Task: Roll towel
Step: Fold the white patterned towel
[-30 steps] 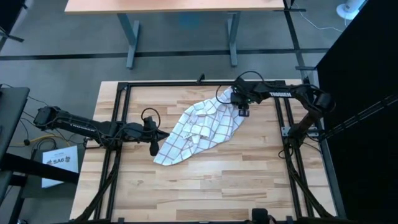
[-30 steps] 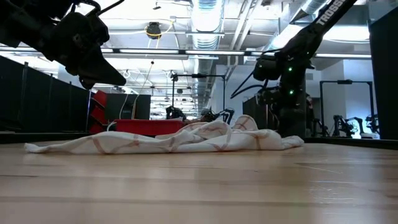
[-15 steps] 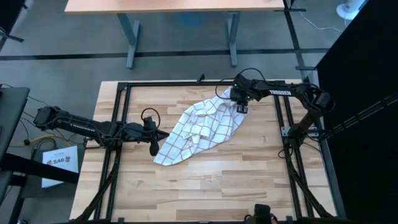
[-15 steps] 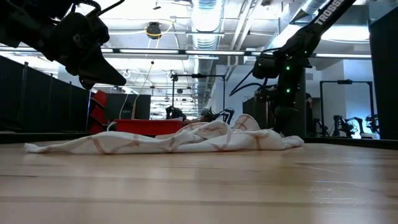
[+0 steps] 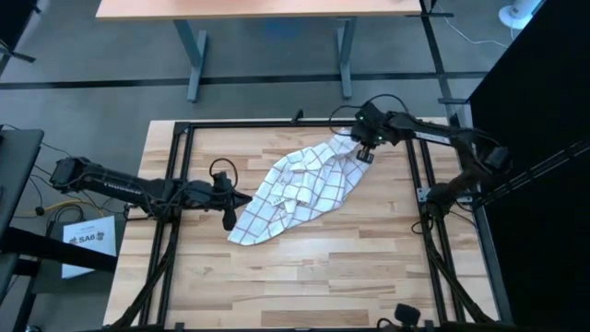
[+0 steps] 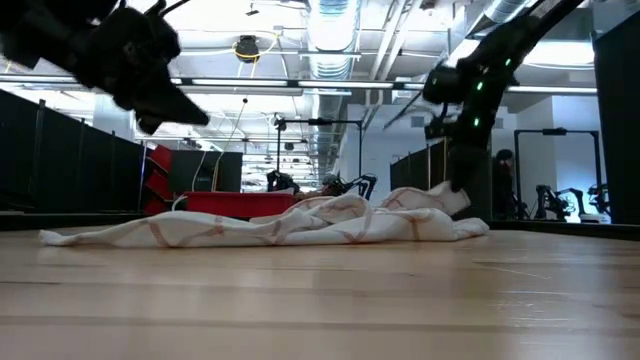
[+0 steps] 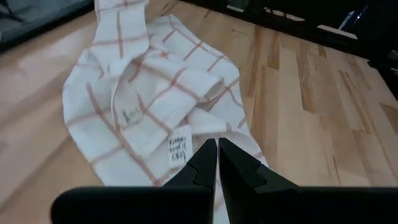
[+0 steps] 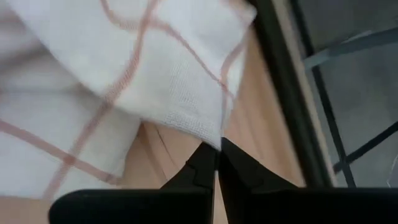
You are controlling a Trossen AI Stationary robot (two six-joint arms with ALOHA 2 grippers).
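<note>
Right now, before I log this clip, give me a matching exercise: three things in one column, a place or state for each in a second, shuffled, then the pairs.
Column one:
1. towel
2. left gripper
3. right gripper

Column two:
A. shut on the cloth's far corner, which it lifts
B. crumpled on the wooden table, not rolled
C. shut, empty, poised above the cloth's near end

Pairs: 1-B, 2-C, 3-A

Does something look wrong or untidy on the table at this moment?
Yes. The towel lies crumpled and folded over itself across the middle of the table, not spread flat. The right gripper is shut at its far edge, the cloth hem just at its fingertips; a firm hold cannot be confirmed.
</note>
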